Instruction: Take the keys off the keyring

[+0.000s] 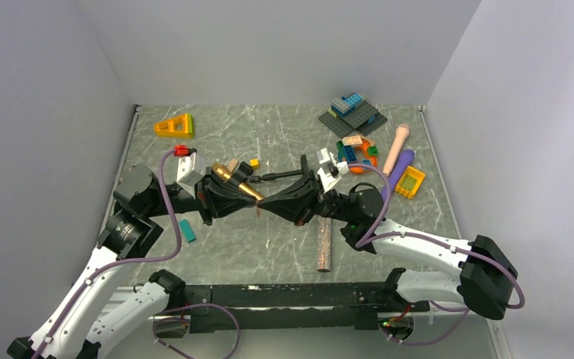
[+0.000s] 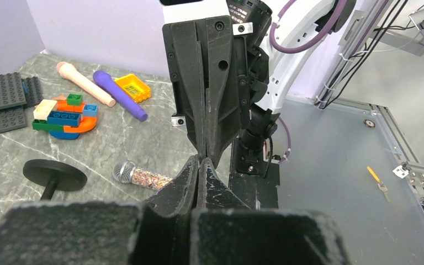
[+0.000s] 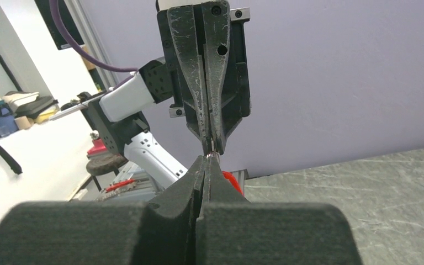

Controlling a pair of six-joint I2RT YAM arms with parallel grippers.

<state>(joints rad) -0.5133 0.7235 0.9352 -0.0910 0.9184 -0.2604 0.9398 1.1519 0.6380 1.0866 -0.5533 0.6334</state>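
Note:
My left gripper (image 1: 256, 202) and right gripper (image 1: 264, 204) meet tip to tip above the middle of the table, both shut. In the right wrist view a thin sliver of silver metal, part of the keyring (image 3: 212, 151), shows between my right gripper (image 3: 210, 159) and the left gripper's tips (image 3: 212, 144). A small red piece (image 3: 231, 181) hangs just behind my right fingers; it also shows from above (image 1: 256, 212). In the left wrist view my left gripper (image 2: 200, 161) touches the right gripper's tips (image 2: 205, 152), and the metal is hidden. I cannot tell key from ring.
A gold microphone (image 1: 233, 182) and a black stand (image 1: 284, 176) lie behind the grippers. A glitter microphone (image 1: 323, 247) lies nearer the front. A teal block (image 1: 187, 230) is on the left, an orange wedge (image 1: 176, 125) back left. Lego plates (image 1: 353, 114) and pink (image 1: 396, 146) and purple (image 1: 397, 172) microphones are at the right.

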